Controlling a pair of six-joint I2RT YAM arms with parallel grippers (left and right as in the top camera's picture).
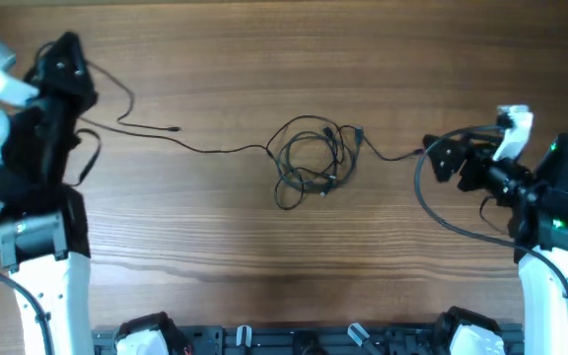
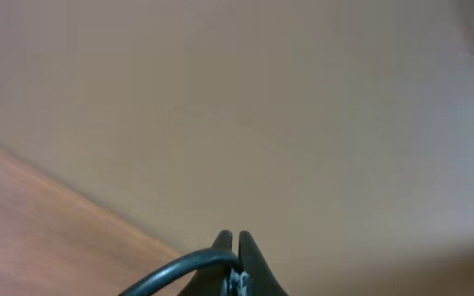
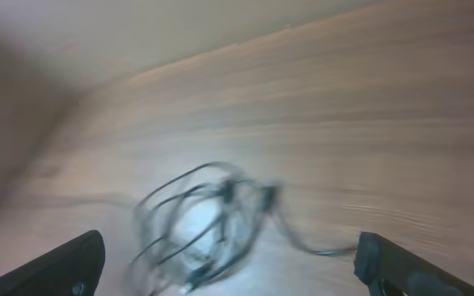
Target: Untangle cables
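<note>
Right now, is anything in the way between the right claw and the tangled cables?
No, nothing visible is in the way. The open right claw faces the cables across bare table. Only a loose tail from the tangle trails toward it.

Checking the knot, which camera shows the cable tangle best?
Overhead: the tangle lies whole and sharp. The right wrist shows it blurred; the left wrist shows only a cable pinched in its fingers.
</note>
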